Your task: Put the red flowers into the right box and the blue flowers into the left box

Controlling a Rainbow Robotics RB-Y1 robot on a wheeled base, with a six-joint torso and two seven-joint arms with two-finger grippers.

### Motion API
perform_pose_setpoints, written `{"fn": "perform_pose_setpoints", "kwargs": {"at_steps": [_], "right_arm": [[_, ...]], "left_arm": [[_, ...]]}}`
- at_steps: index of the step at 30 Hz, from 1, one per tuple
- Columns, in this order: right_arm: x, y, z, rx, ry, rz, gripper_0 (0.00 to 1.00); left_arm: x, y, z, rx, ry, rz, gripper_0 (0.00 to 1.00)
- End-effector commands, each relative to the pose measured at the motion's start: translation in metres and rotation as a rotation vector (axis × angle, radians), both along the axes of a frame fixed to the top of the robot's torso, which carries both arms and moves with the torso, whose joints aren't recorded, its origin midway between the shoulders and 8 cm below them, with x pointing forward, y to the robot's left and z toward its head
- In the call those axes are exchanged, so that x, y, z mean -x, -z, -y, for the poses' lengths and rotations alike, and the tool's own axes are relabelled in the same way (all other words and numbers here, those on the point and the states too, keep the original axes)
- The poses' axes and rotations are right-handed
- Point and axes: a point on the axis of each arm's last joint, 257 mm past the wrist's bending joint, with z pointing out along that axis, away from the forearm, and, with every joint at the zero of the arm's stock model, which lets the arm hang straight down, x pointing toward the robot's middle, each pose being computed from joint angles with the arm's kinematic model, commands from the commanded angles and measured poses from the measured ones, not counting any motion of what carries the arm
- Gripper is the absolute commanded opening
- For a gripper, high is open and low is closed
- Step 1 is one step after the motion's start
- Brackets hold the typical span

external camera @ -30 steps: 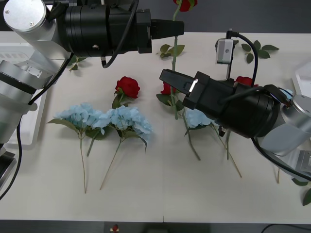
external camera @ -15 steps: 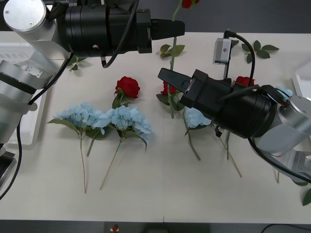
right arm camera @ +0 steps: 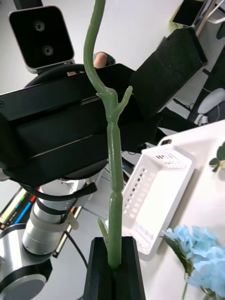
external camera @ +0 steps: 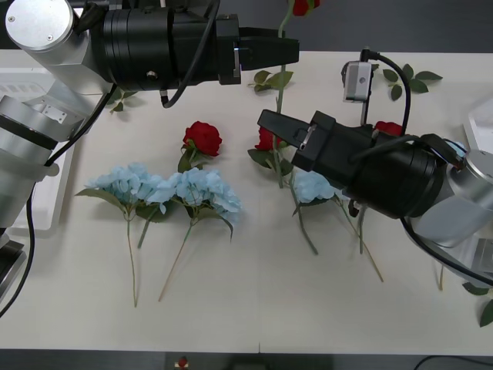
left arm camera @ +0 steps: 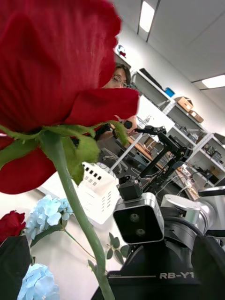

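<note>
One of the red flowers (external camera: pixel 299 5) hangs upright above the table's back, its bloom (left arm camera: pixel 51 65) close in the left wrist view. My right gripper (external camera: pixel 268 123) is shut on its green stem (right arm camera: pixel 112 187) low down. My left gripper (external camera: pixel 286 52) reaches across from the left, open, with the stem passing between its fingers higher up. Other red flowers (external camera: pixel 202 137) (external camera: pixel 387 128) lie on the table, one (external camera: pixel 264 141) half hidden by my right gripper. The blue flowers (external camera: pixel 127 185) (external camera: pixel 202 193) (external camera: pixel 314 186) lie in a row. The left box (external camera: pixel 35 208) and right box (external camera: pixel 481 123) sit at the table's edges.
Loose green leaf sprigs (external camera: pixel 408 77) lie at the back right, and another (external camera: pixel 485 308) at the front right. The slotted white tray (right arm camera: pixel 159 197) also appears in the right wrist view. Bare table stretches along the front edge.
The held rose and its stem have shifted slightly right. My left gripper's fingers reach a little farther right, and my right gripper moved back to the right after edging left.
</note>
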Motion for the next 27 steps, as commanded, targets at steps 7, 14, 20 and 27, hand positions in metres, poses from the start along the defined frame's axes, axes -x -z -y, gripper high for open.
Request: {"fn": "perform_pose_setpoints", "kwargs": {"at_steps": [7,14,20,27], "right_arm": [[-0.005,0.004,0.041,0.137,0.013,0.000,0.00],[-0.015,0.026,0.097,0.326,0.078,-0.013,0.00],[-0.031,0.058,0.170,0.478,0.182,-0.105,0.00],[-0.041,0.095,0.265,0.637,0.300,-0.203,0.00]], "left_arm": [[-0.003,0.002,-0.003,0.015,-0.010,0.003,1.00],[-0.016,0.017,-0.031,-0.083,-0.059,0.021,1.00],[-0.026,0.052,-0.080,-0.297,-0.113,-0.013,1.00],[-0.026,0.073,-0.133,-0.495,-0.167,-0.110,1.00]]}}
